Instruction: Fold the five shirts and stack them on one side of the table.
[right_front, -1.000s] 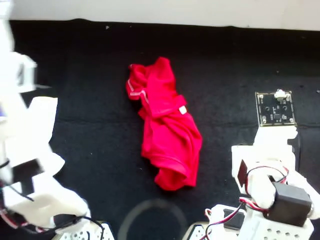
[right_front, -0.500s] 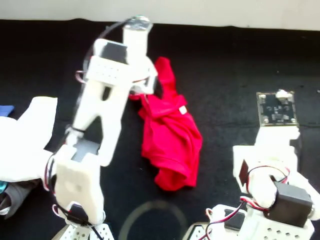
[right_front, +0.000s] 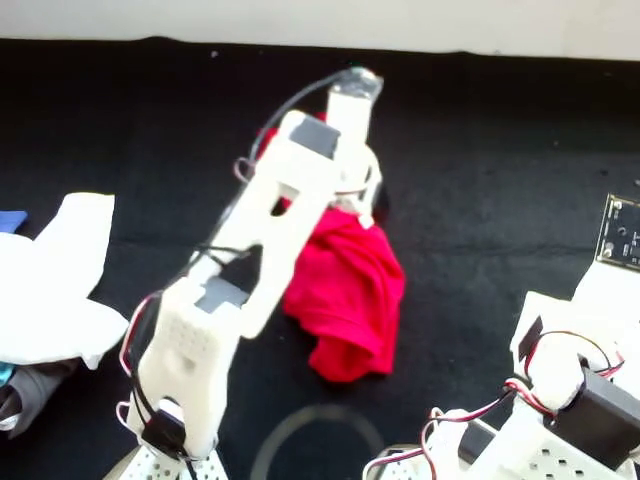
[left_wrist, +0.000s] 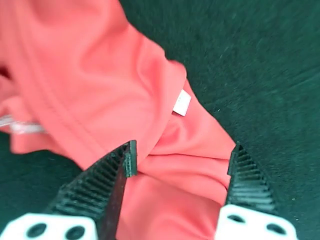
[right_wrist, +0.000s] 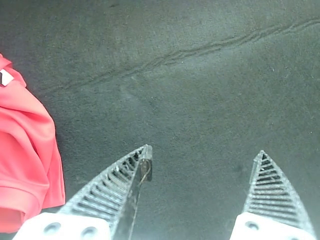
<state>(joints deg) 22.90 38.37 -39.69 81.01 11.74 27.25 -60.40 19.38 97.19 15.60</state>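
High view: 1 red shirt (right_front: 350, 280)

The left arm (right_front: 262, 240) stretches forward with the left gripper (left_wrist: 183, 146) spread wide, and the right gripper (right_wrist: 203, 150), pointing down, gapes too.

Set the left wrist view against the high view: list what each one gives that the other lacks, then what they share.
Left wrist view: the left gripper, fingers apart over the red shirt, and a small white tag on the fabric. High view: the left arm stretched across the shirt's far half, white cloth at the table's left side, and the right arm at the near right. Both: the crumpled red shirt on the black table cover.
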